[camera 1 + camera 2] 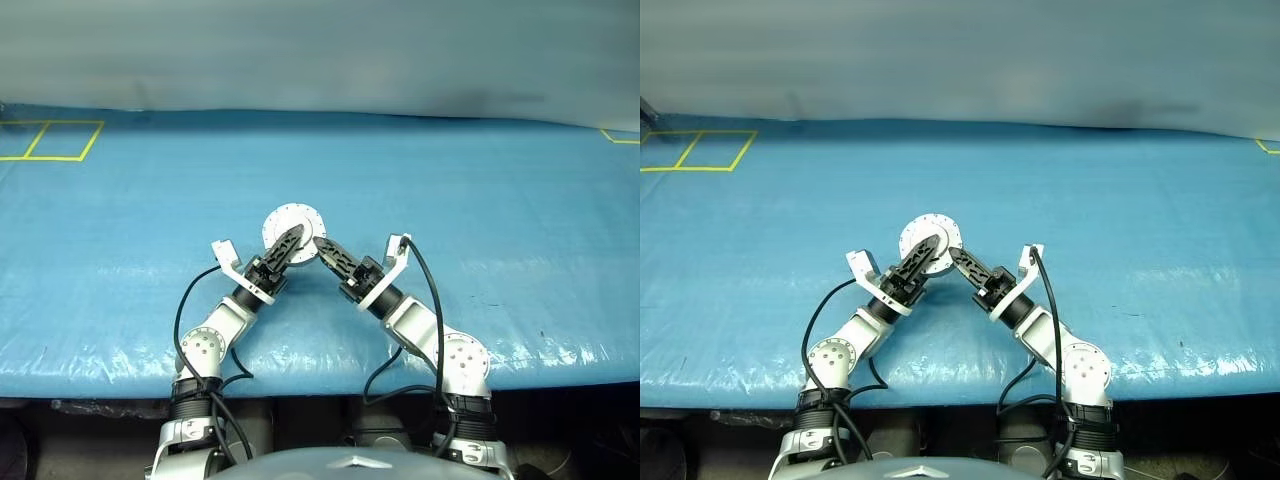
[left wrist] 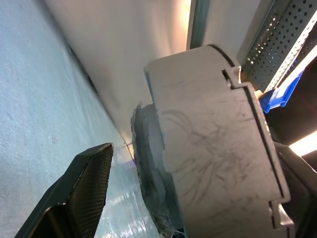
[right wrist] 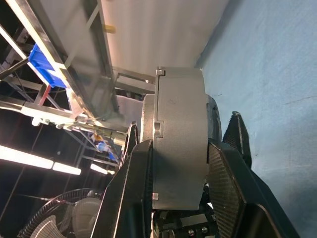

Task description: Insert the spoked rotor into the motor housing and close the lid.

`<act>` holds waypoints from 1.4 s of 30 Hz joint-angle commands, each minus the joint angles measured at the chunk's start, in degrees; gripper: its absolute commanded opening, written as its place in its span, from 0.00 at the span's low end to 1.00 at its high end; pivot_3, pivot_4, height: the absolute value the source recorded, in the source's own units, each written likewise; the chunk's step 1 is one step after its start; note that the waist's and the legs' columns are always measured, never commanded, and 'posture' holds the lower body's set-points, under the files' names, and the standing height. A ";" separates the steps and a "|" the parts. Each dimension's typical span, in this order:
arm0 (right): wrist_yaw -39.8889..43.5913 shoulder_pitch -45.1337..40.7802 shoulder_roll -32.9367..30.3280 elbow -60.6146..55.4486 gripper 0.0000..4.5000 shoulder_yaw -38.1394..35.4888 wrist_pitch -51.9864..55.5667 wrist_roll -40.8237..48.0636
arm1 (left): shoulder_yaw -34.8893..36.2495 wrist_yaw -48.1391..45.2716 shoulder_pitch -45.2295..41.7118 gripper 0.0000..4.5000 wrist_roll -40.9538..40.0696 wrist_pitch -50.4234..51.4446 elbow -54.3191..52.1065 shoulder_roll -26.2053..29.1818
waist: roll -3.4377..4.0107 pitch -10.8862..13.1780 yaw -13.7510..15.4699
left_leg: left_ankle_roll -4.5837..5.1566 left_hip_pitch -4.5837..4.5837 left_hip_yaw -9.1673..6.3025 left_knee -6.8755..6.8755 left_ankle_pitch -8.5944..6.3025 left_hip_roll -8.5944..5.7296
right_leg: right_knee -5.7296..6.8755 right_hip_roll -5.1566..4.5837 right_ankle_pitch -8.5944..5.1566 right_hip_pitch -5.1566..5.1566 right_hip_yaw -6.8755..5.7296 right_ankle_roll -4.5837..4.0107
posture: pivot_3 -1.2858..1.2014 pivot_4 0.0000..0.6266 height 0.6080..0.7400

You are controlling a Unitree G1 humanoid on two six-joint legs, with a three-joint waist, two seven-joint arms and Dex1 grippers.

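The motor housing (image 1: 293, 225) is a round grey metal piece held up off the blue table, its pale round face with small rim holes turned toward the head camera. My right gripper (image 3: 181, 148) is shut on it, one finger flat against each face of the thick grey body (image 3: 181, 124). A thinner grey layer (image 3: 148, 116), which looks like the lid, lies flush against one side. My left gripper (image 1: 296, 236) reaches in from the other side and stands open around the housing (image 2: 208, 148). Its one finger (image 2: 91, 178) is clearly apart from the metal. The spoked rotor is hidden.
A blue sheet covers the table (image 1: 480, 220), whose front edge runs just ahead of my arms. Yellow tape squares (image 1: 50, 140) mark the far left, and more yellow tape (image 1: 620, 136) marks the far right. Metal shelving with blue bins (image 3: 42, 64) stands beyond.
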 commanded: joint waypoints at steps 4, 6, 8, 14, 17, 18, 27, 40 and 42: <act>3.68 -1.04 1.20 -3.98 0.28 1.97 -0.21 1.36 | 0.40 -0.66 1.01 0.61 0.15 -1.46 0.54 -1.65 | 0.00 0.00 0.00 | 0.00 -0.01 0.00 -0.01 0.00 0.00 | 0.00 0.00 0.00 0.00 0.00 0.00 | 0.52 0.24 1.00; 3.61 -1.07 1.04 -3.88 0.28 2.05 -0.28 0.86 | 0.64 0.46 1.02 0.61 0.27 -1.83 0.63 -1.91 | 0.00 0.00 0.00 | 0.00 -0.01 0.00 0.00 0.00 0.00 | 0.00 0.00 0.00 0.00 0.00 0.00 | 0.52 0.24 1.00; 3.71 -1.21 0.95 -3.53 0.28 1.94 -0.24 0.71 | 0.95 2.27 1.13 0.61 0.31 -1.72 0.57 -2.16 | 0.00 0.00 0.01 | 0.00 -0.01 0.00 0.02 0.00 0.00 | 0.00 0.00 0.01 0.01 0.00 0.01 | 0.52 0.24 1.00; 4.67 -1.40 0.32 -3.11 0.35 2.90 -2.69 -3.82 | 0.97 4.05 1.52 0.61 -0.10 -2.45 0.31 -2.54 | 0.00 0.00 -0.02 | 0.00 -0.01 0.00 0.02 0.00 0.00 | 0.01 0.00 0.01 0.01 0.00 0.01 | 0.52 0.24 1.00; 6.08 -1.87 -0.28 -3.07 0.57 3.98 -5.38 -8.15 | 1.32 5.79 2.05 0.61 0.49 -4.04 -0.11 -2.84 | 0.00 0.00 -0.04 | 0.00 0.00 0.00 0.02 0.00 0.00 | 0.02 0.00 0.01 0.01 0.00 0.02 | 0.52 0.24 1.00; 6.37 -2.03 -0.50 -3.44 0.65 4.60 -6.75 -10.33 | 1.52 6.29 2.14 0.61 0.66 -4.68 -0.21 -2.91 | 0.00 0.00 -0.03 | 0.00 0.01 0.00 0.03 0.00 0.00 | 0.02 0.00 0.01 0.01 0.00 0.02 | 0.52 0.24 1.00; 5.97 -2.07 -0.50 -1.79 0.78 6.50 -17.13 -24.06 | 8.93 22.58 -2.93 0.61 9.60 -26.56 5.04 -4.53 | -0.03 -0.03 0.17 | -0.01 0.17 0.02 0.04 0.01 0.03 | 0.05 0.03 0.05 0.14 0.01 0.01 | 0.52 0.24 1.00; 10.10 -0.14 -2.96 -2.60 0.78 10.44 -17.57 -29.15 | 21.02 45.79 -18.90 0.61 14.76 -37.10 25.00 4.88 | -0.11 -0.09 0.04 | -0.03 0.69 0.05 0.10 0.03 0.03 | 0.09 0.06 0.14 0.68 0.03 0.05 | 0.52 0.24 1.00; 10.33 0.05 -3.02 -2.88 0.79 10.90 -17.06 -29.47 | 19.80 49.20 -18.96 0.72 18.75 -37.64 26.84 6.38 | -0.10 -0.16 -0.20 | -0.04 0.95 0.06 0.10 0.02 0.03 | 0.07 0.05 0.12 0.91 0.03 0.05 | 0.52 0.24 1.00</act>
